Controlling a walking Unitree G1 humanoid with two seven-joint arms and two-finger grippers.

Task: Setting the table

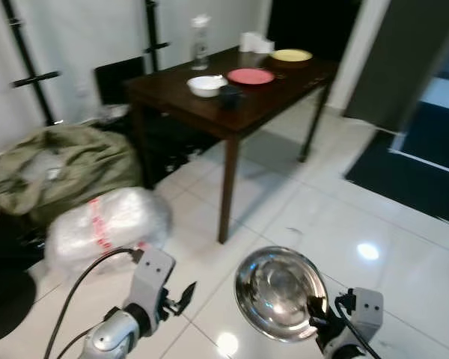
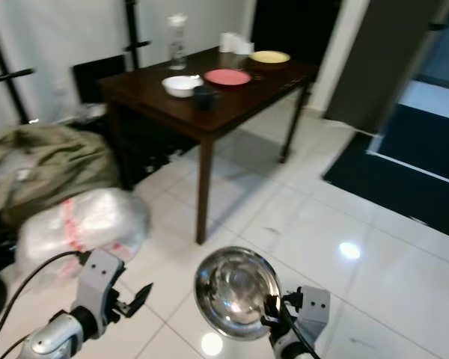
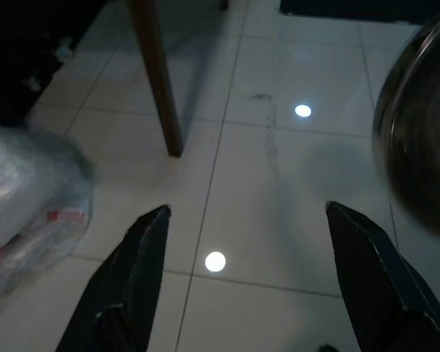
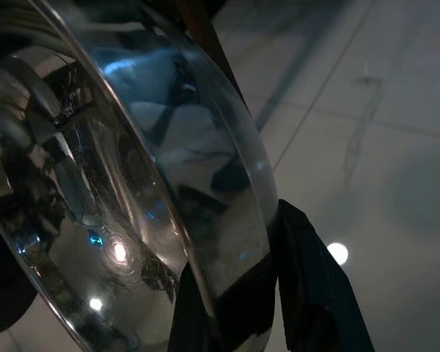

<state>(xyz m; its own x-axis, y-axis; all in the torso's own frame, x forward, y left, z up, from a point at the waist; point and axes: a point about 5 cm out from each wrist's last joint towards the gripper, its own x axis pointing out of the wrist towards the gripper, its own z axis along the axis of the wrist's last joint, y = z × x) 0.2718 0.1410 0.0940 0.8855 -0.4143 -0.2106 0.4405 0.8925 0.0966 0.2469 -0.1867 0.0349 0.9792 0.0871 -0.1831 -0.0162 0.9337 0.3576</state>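
My right gripper (image 1: 316, 313) is shut on the rim of a shiny steel bowl (image 1: 279, 292), held low over the white floor; the bowl's rim (image 4: 169, 183) runs between the black fingers (image 4: 308, 286) in the right wrist view. My left gripper (image 1: 181, 296) hangs open beside it with nothing between its fingers (image 3: 132, 279). Ahead stands a dark wooden table (image 1: 209, 112) carrying a white bowl (image 1: 206, 85), a dark cup (image 1: 230, 94), a red plate (image 1: 251, 76), a yellow plate (image 1: 291, 55), a clear bottle (image 1: 200, 43) and a white napkin box (image 1: 254, 43).
To the left on the floor lie an olive bag (image 1: 60, 168) and a clear plastic-wrapped bundle (image 1: 108, 224). A dark mat (image 1: 411, 183) and a doorway lie to the right. White tiles (image 1: 337, 217) stretch between me and the table leg (image 1: 226, 191).
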